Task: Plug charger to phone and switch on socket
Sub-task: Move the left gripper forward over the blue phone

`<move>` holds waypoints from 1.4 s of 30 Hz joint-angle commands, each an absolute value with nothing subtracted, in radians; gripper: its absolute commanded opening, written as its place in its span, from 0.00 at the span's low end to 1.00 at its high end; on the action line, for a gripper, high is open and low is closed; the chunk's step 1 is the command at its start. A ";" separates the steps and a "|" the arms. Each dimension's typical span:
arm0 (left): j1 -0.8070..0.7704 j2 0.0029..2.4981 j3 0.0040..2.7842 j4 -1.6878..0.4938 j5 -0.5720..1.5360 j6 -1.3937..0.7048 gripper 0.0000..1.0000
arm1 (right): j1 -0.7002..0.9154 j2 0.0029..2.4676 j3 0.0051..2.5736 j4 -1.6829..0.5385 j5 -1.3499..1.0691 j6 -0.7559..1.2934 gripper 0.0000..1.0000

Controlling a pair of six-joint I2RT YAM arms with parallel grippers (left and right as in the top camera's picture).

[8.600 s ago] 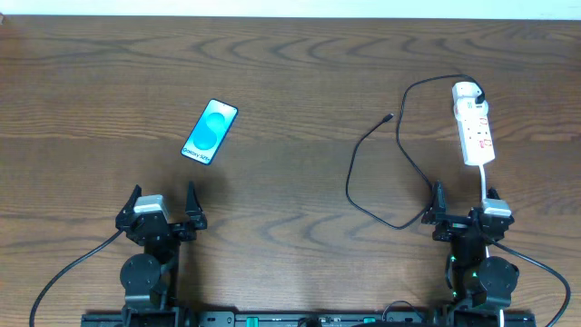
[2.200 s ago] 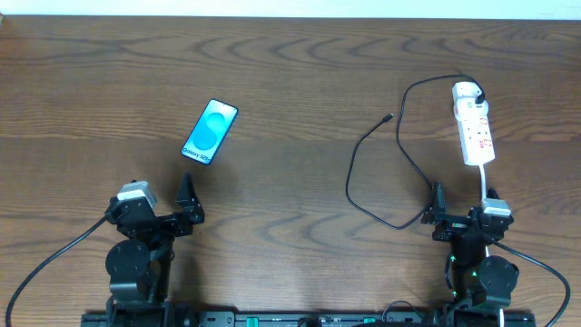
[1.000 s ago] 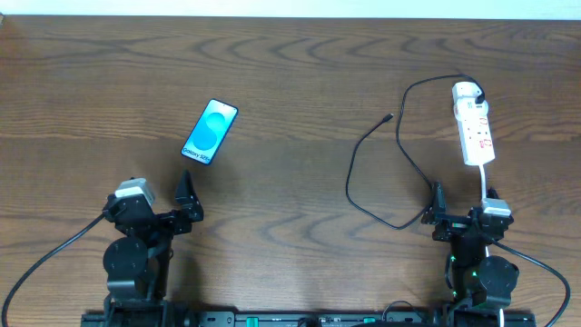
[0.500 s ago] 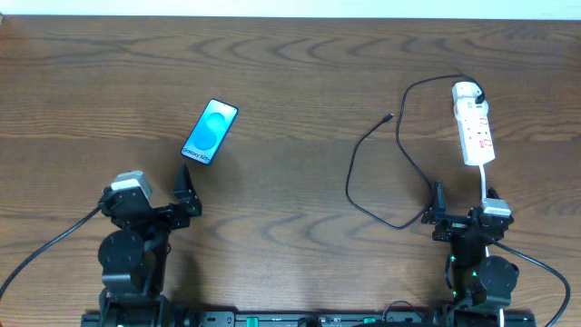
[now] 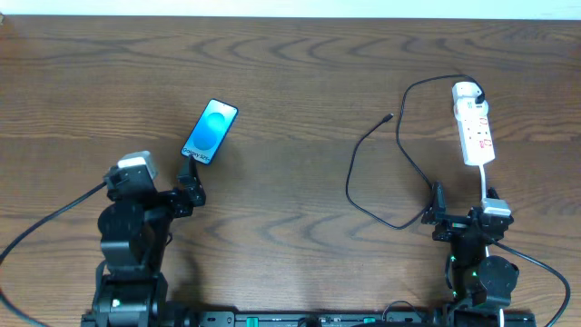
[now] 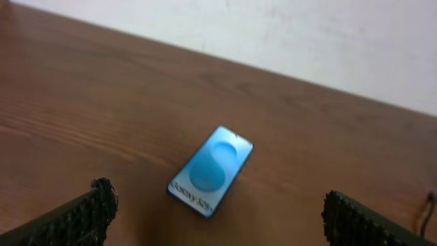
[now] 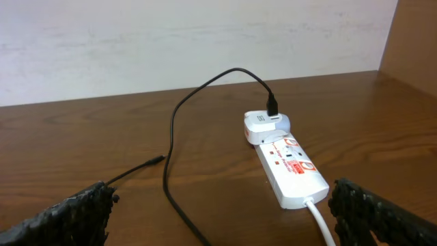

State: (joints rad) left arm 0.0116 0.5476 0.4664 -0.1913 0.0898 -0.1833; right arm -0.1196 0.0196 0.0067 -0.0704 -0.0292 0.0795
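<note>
The phone (image 5: 210, 133) lies flat at the left, its cyan screen up; it also shows in the left wrist view (image 6: 210, 171). My left gripper (image 5: 162, 183) is open and empty well above the table, short of it (image 6: 222, 222). The socket (image 5: 475, 132) lies at the far right, with a white plug (image 5: 467, 90) in its far end. The charger cable (image 5: 349, 186) loops left from that plug, and its tip (image 5: 390, 116) lies loose on the table. My right gripper (image 5: 464, 202) is open and empty in front of the socket (image 7: 292, 164) and the cable (image 7: 171, 137), touching neither.
The socket's white cord (image 5: 484, 177) runs from its near end toward my right arm. The cable's near loop (image 5: 399, 225) lies just left of my right gripper. A pale wall stands behind the table's far edge (image 7: 205, 41).
My left arm has moved forward and up, its open gripper still well above the phone's height. The right arm, cable, socket and phone have not moved.
</note>
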 commanded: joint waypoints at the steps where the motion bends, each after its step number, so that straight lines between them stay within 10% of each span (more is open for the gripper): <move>1: 0.016 0.588 0.507 -0.202 0.125 -0.189 0.98 | -0.111 0.025 0.006 -0.075 -0.029 0.089 0.99; 42: 0.015 1.110 1.085 -0.339 0.150 -0.030 0.98 | -0.111 0.025 0.006 -0.075 -0.029 0.089 0.99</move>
